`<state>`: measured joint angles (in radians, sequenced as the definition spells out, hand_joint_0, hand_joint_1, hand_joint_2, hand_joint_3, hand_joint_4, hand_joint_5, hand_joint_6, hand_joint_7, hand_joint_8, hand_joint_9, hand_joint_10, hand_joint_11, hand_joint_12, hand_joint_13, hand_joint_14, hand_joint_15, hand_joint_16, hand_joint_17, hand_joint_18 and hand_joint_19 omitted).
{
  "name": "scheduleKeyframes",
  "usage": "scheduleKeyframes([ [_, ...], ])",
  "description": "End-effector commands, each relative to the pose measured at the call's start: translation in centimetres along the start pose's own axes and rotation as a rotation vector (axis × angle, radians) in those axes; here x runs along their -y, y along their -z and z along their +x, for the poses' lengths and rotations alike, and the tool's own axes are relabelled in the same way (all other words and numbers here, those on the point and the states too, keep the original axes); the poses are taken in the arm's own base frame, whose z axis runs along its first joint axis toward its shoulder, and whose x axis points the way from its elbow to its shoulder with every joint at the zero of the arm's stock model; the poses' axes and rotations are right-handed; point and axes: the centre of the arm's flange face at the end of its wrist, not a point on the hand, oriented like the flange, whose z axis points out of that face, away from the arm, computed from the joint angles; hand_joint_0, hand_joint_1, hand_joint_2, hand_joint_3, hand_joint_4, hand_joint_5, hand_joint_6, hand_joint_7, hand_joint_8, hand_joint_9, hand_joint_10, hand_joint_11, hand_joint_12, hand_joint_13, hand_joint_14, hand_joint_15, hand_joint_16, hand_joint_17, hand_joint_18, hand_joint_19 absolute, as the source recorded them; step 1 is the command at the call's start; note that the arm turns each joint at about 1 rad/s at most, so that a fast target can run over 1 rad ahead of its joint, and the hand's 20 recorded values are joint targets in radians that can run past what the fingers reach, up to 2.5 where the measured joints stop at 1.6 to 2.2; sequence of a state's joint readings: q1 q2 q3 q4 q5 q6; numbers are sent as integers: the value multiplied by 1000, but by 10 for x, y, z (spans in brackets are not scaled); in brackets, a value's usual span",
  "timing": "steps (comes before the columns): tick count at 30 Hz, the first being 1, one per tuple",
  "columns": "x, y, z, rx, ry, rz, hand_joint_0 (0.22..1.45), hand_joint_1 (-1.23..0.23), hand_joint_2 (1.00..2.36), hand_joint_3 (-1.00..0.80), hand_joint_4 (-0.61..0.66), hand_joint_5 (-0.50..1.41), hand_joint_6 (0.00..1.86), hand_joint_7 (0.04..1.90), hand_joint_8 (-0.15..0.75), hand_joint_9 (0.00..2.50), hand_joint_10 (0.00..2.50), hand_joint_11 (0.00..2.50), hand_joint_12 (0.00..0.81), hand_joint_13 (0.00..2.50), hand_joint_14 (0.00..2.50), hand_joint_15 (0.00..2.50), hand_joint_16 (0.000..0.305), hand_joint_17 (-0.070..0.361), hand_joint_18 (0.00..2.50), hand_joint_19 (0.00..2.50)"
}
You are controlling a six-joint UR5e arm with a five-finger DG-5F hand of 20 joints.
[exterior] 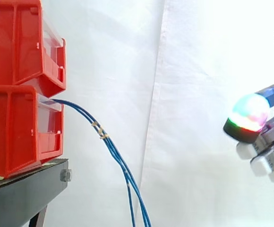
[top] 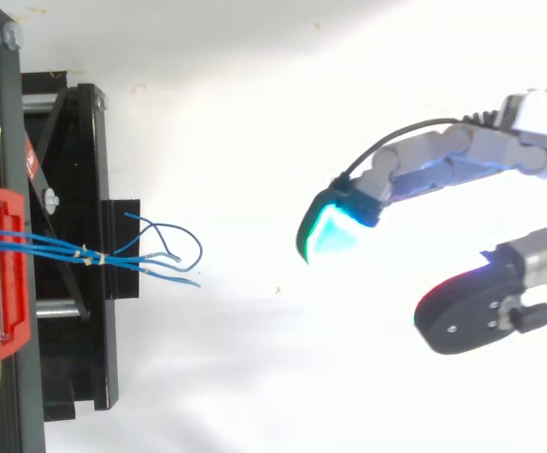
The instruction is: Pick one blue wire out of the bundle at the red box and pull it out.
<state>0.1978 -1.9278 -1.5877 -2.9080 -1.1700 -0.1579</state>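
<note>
Thin blue wires (exterior: 100, 132) — yellow-banded, drooping from red bin (exterior: 14, 127)

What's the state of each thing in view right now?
hand, open, holding nothing, clear of the wires
blue wires, tied in a bundle, hanging from the lower red bin, ungrasped
upper red bin, stacked on the lower one
black stand, carrying both bins

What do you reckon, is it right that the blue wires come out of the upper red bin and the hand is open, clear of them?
Not quite: the side view shows the blue wires leaving the lower red bin. Otherwise yes: the hand is open, clear of them.
</note>
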Motion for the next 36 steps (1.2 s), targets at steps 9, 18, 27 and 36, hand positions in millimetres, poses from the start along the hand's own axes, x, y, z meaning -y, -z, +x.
scheduleKeyframes([
  [9,39,-31,12,107,1,-29,567,-533,1004,-430,361,-164,502,817,322,602,0,92,392,577,7,178,52,116,468,187],
  [18,54,-66,9,195,41,-17,571,-534,1004,-429,374,-157,502,826,325,634,0,106,394,610,5,190,51,116,490,195],
  [27,43,-103,12,200,44,-47,573,-534,1004,-429,385,-150,502,826,330,663,2,125,396,629,6,203,51,116,505,199],
  [36,31,-125,6,242,78,-54,576,-544,1006,-433,387,-147,502,827,328,675,4,123,385,629,6,197,51,115,515,208],
])
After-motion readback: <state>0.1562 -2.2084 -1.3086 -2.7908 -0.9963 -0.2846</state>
